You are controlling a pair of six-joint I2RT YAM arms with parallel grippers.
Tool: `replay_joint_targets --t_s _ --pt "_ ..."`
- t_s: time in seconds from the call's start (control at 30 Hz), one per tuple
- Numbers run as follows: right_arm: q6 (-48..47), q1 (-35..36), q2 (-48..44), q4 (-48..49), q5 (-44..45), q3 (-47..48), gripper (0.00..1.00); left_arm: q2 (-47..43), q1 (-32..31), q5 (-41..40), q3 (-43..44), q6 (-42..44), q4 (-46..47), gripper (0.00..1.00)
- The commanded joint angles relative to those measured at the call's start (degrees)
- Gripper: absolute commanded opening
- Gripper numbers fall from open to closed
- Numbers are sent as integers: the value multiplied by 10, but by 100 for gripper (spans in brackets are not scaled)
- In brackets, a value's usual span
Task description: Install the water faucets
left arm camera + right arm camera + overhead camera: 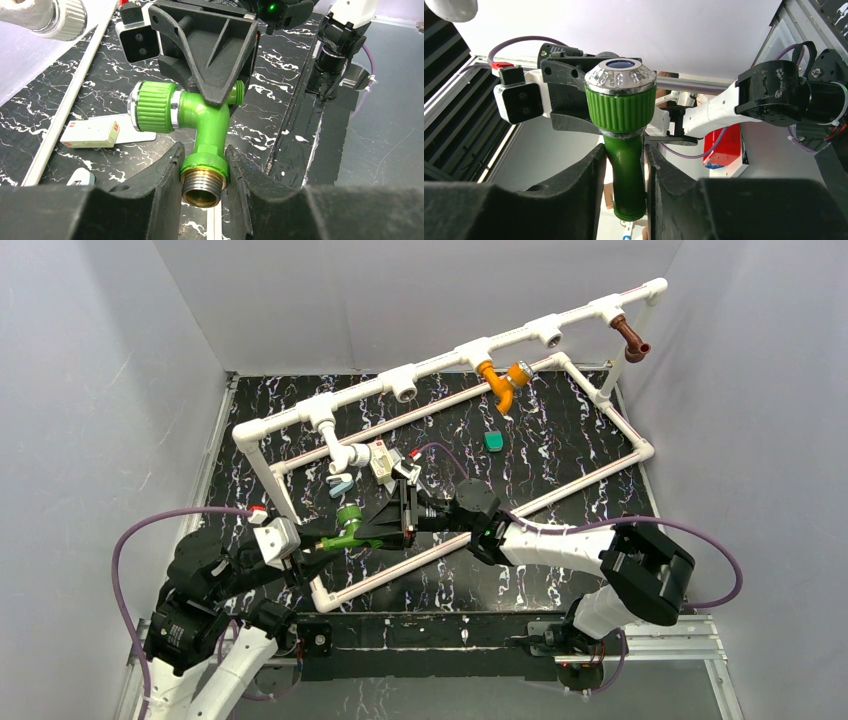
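Observation:
The bright green faucet [348, 525] hangs above the table between both grippers. My left gripper [333, 538] is shut on its collar, just above the brass threaded end [202, 187]. My right gripper [388, 522] is shut on its spout [626, 175], with the ribbed green knob [620, 107] toward the right wrist camera. The right gripper's fingers [212, 55] cover the spout in the left wrist view. An orange faucet [497, 383], a brown faucet [630, 338] and a white faucet [345, 455] hang from the long white pipe [440, 360].
The white pipe frame [600, 465] stands on the black marbled table. Two tee sockets [404, 390] [549, 336] on the pipe are open. A small flat teal piece [494, 441] and a small white box [380, 458] lie inside the frame.

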Motion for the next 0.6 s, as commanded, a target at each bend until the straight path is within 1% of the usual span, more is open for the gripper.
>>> replay_joint_targets --t_s 0.0,0.07,0.1,0.13,0.17,0.2,0.33,0.4,0.57 --pt "2 4 -2 57 4 20 37 1 -4 7 -4 8 16 0" --pt "2 4 -1 62 5 20 32 0 -5 6 -4 7 17 0" --pt "3 4 0 64 5 20 27 0 -6 6 -4 7 17 0" --pt "4 4 2 67 5 19 20 1 -6 5 -4 7 17 0" --pt "7 4 4 72 5 18 8 0 -6 5 -4 7 17 0" --pt "10 4 6 75 4 17 1 0 -6 6 -4 7 18 0" --pt "16 4 11 94 2 13 1 0 -7 6 -5 6 18 0" --pt "17 5 9 96 9 6 1 1 -7 9 -5 3 20 13" --pt "12 5 -3 113 19 -11 1 1 -7 11 -4 -13 29 35"
